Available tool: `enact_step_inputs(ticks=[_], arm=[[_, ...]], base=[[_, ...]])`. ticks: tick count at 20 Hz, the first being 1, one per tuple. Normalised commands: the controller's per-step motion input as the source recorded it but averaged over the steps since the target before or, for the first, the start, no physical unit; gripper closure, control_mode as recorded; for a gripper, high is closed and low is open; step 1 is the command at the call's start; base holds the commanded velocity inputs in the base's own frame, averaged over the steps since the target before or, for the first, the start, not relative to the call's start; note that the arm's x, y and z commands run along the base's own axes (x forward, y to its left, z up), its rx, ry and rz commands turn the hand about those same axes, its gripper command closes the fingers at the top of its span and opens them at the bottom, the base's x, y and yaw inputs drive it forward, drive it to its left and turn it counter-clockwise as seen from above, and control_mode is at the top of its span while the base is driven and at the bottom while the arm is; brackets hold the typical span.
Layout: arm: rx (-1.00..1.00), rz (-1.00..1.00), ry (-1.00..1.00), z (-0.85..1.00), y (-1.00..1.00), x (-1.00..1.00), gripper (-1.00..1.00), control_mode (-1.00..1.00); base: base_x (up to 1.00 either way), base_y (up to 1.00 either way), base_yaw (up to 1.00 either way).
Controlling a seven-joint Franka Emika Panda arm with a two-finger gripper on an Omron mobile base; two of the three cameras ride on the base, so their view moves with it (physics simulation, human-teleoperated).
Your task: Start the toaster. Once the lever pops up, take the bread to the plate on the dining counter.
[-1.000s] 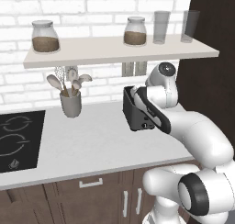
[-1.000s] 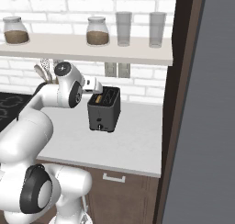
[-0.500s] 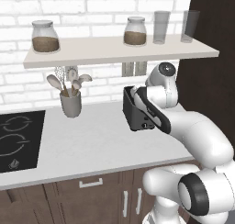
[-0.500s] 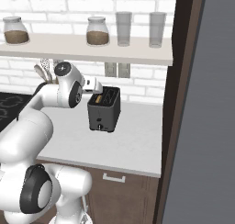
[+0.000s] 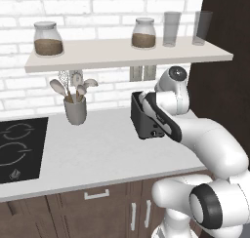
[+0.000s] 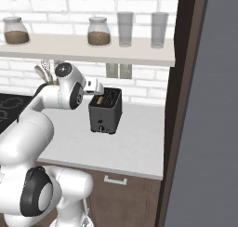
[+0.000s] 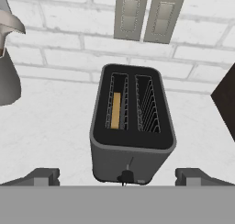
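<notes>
The dark toaster (image 7: 133, 126) stands on the light worktop under the wall sockets, also seen as the toaster (image 6: 106, 112) and, half behind my arm, the toaster (image 5: 145, 122). A tan slice of bread (image 7: 116, 110) sits low in its left slot; the bread (image 6: 99, 100) shows from the side too. The lever knob (image 7: 125, 176) sits low on the front face. My gripper (image 7: 119, 177) hovers above the toaster's front side, open wide, fingertips (image 7: 43, 176) well apart with nothing held. The hand (image 6: 93, 86) is above the toaster's top. The plate and the dining counter are out of view.
A grey utensil cup (image 5: 75, 110) stands left of the toaster and a black hob (image 5: 19, 149) further left. Overhead, a shelf (image 5: 122, 54) carries jars and glasses. A tall dark cabinet (image 6: 186, 105) walls off the right side.
</notes>
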Motion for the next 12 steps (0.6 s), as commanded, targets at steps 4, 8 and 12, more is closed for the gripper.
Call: enact_step_inputs(ticks=[4, 8, 12], arm=[[0.00, 0.00, 0.00, 0.00, 0.00, 0.00, -1.00, -1.00], [0.00, 0.00, 0.00, 0.00, 0.00, 0.00, -1.00, -1.00], [0.00, 0.00, 0.00, 0.00, 0.00, 0.00, -1.00, -1.00]], base=[[0.00, 0.00, 0.00], [0.00, 0.00, 0.00], [0.00, 0.00, 0.00]])
